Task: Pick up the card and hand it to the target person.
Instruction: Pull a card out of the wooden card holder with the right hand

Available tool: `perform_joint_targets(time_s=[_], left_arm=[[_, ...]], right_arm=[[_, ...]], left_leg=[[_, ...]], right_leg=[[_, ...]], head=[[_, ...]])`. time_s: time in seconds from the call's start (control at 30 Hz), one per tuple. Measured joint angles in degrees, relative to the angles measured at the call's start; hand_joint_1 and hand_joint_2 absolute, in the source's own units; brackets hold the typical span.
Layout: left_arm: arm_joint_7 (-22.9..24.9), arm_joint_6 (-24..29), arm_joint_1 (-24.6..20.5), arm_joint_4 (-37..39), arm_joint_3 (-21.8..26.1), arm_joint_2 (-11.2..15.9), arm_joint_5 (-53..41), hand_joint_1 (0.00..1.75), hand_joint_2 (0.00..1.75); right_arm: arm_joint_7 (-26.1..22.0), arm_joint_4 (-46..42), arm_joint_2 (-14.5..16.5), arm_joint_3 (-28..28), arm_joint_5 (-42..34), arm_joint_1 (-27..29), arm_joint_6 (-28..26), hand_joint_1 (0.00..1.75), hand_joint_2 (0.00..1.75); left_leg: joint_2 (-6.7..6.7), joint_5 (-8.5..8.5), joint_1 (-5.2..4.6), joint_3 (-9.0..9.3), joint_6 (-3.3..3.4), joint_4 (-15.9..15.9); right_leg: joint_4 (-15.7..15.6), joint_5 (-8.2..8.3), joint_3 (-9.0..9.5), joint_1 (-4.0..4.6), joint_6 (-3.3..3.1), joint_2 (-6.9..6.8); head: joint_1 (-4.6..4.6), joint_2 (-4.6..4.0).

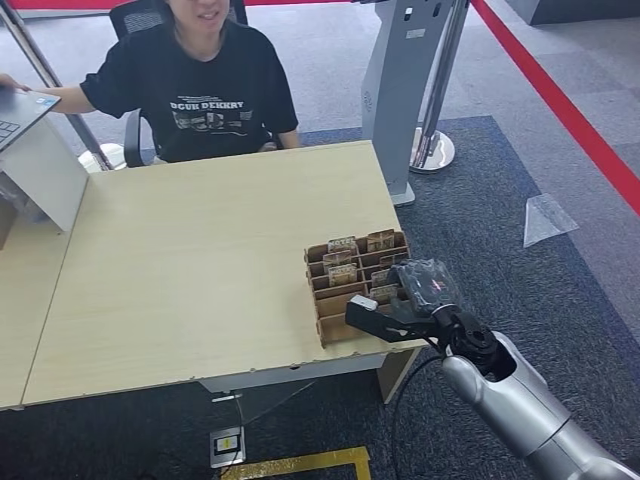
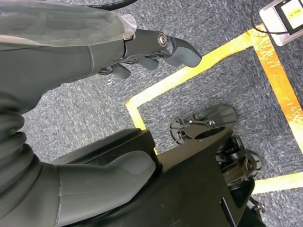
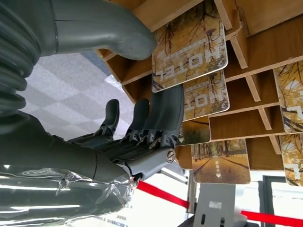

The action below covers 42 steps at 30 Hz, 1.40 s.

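A cardboard card rack [image 1: 326, 330] stands at the table's near right corner, with several "HOTEL" cards [image 1: 342, 244] upright in its slots. My right hand [image 1: 392, 315] reaches into the rack from the right. In the right wrist view one card [image 3: 189, 47] lies between the thumb [image 3: 118, 30] and the fingers [image 3: 166, 118]. The thumb tip meets its edge and the fingertips end behind it, so a grip is unclear. The person [image 1: 204, 90], in a black T-shirt, sits at the far side of the table. My left hand [image 2: 71, 61] hangs over the carpet, fingers apart, holding nothing.
The wooden table [image 1: 196, 270] stretches left of the rack. A laptop [image 1: 19, 112] on a white stand sits at the far left, under the person's hand. A grey kiosk post [image 1: 400, 90] and a stanchion base [image 1: 432, 150] stand beyond the table's right end. Yellow floor tape [image 2: 200, 61].
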Motion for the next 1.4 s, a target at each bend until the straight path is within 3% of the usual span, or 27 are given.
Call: perform_joint_targets(time_s=[0.07, 0.2, 0.33, 0.37, 0.5, 0.6, 0.73, 1.23, 1.4], left_arm=[[0.1, 0.0, 0.0, 0.0, 0.0, 0.0, -0.1, 0.0, 1.75], [0.1, 0.0, 0.0, 0.0, 0.0, -0.1, -0.2, 0.0, 1.75], [0.1, 0.0, 0.0, 0.0, 0.0, -0.2, -0.2, 0.0, 1.75], [0.1, 0.0, 0.0, 0.0, 0.0, -0.2, -0.2, 0.0, 1.75], [0.1, 0.0, 0.0, 0.0, 0.0, -0.2, -0.2, 0.0, 1.75], [0.1, 0.1, 0.0, 0.0, 0.0, -0.2, -0.1, 0.0, 1.75], [0.1, 0.2, -0.1, 0.0, 0.0, -0.2, 0.0, 0.0, 1.75], [0.1, 0.3, 0.0, 0.0, 0.0, -0.1, 0.4, 0.0, 1.75], [0.1, 0.3, 0.0, 0.0, 0.0, -0.1, 0.5, 0.0, 1.75]], right_arm=[[0.1, 0.0, 0.0, 0.0, 0.0, 0.0, 0.0, 0.82, 1.75], [0.2, 0.0, 0.0, 0.0, 0.1, 0.1, 0.0, 1.01, 1.75], [0.3, 0.0, 0.0, 0.0, 0.1, 0.2, 0.0, 0.9, 1.75], [0.3, 0.0, 0.0, 0.0, 0.1, 0.2, 0.0, 0.96, 1.75], [0.4, 0.0, 0.0, 0.0, 0.1, 0.3, 0.0, 1.54, 1.75], [0.4, 0.0, 0.0, 0.0, 0.1, 0.4, 0.0, 1.57, 1.75], [0.5, 0.0, 0.0, -0.1, 0.3, 0.5, 0.1, 1.74, 1.75], [0.6, -0.8, 0.0, -0.3, 0.3, 0.6, 0.7, 1.75, 1.75], [0.4, -3.2, -0.6, -1.1, -1.3, 0.9, 3.6, 1.75, 1.75]], left_leg=[[0.0, 0.0, 0.0, 0.0, 0.0, 0.0], [0.0, 0.0, 0.0, 0.0, 0.0, 0.0], [0.0, 0.0, 0.0, 0.0, 0.0, 0.0], [0.0, 0.0, 0.0, 0.0, 0.0, 0.0], [0.0, 0.0, 0.0, 0.01, 0.0, 0.0], [0.0, 0.0, 0.0, 0.01, 0.0, 0.0], [0.01, 0.0, 0.0, 0.02, 0.0, 0.0], [0.01, 0.01, 0.0, 0.04, 0.0, 0.0], [0.01, 0.01, 0.0, 0.03, 0.0, 0.0]], right_leg=[[0.0, 0.0, 0.0, 0.0, 0.0, 0.0], [0.0, 0.0, 0.0, 0.0, 0.0, 0.0], [0.0, 0.0, 0.0, 0.0, 0.0, 0.0], [0.0, 0.0, 0.0, 0.0, 0.0, 0.0], [0.0, 0.0, 0.0, 0.0, 0.0, 0.0], [0.0, 0.0, 0.0, 0.0, 0.0, 0.01], [0.0, 0.0, 0.01, 0.0, 0.0, 0.01], [0.0, 0.02, 0.02, 0.0, 0.02, 0.01], [0.0, 0.02, 0.01, 0.0, 0.02, 0.01]], head=[[0.0, 0.0], [0.0, 0.0], [0.0, -0.01], [0.0, -0.01], [0.0, -0.01], [0.0, 0.0], [0.0, 0.0], [0.0, -0.01], [0.0, 0.0]])
